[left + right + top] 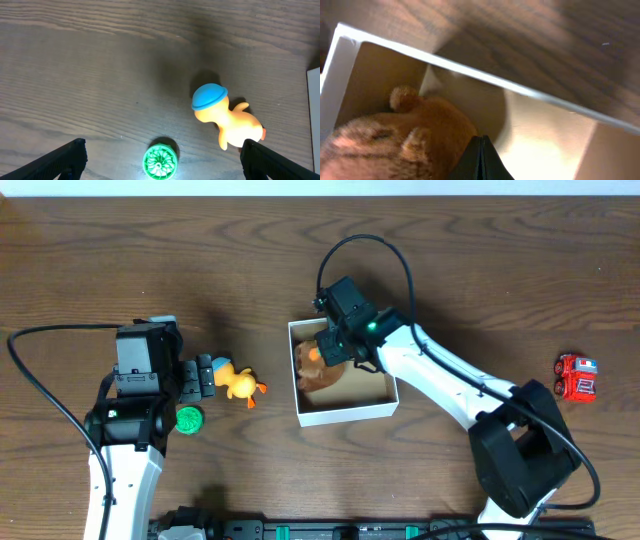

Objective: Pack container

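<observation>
The container (345, 412), a shallow white box with a tan inside, sits mid-table and holds an orange-brown striped plush toy (318, 375). My right gripper (335, 345) reaches into the box's far left part. In the right wrist view its fingers (481, 150) are pressed shut with nothing between them, right beside the plush (395, 140) and below the white rim (470, 72). My left gripper (205, 375) hovers open over the table. In the left wrist view a green wheel (160, 161) lies between its spread fingers (162, 146). An orange duck with a blue cap (225, 117) lies by the right finger.
The duck (238, 383) and the green wheel (189, 419) lie left of the box. A red toy car (577, 377) sits far right on the wooden table. The box's white edge shows at the right border of the left wrist view (315, 115).
</observation>
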You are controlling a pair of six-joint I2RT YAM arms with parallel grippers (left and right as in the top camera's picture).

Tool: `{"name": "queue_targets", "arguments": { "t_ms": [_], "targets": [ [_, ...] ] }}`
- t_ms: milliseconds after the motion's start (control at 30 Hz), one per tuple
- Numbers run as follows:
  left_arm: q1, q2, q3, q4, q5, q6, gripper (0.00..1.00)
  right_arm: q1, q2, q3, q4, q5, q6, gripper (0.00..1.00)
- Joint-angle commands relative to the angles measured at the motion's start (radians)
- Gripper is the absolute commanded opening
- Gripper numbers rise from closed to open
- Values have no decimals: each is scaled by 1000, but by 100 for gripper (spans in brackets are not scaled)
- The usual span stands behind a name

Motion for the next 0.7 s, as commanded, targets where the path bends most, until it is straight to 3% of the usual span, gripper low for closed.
{"name": "queue_targets", "arguments": {
  "t_ms": [0,667],
  "targets": [
    [6,2,20,-3,-16,13,98,-13,-76,6,-9,21,-13,1],
    [6,2,20,-3,-16,13,98,81,-109,-1,-264,-91,-4,2]
  ]
}}
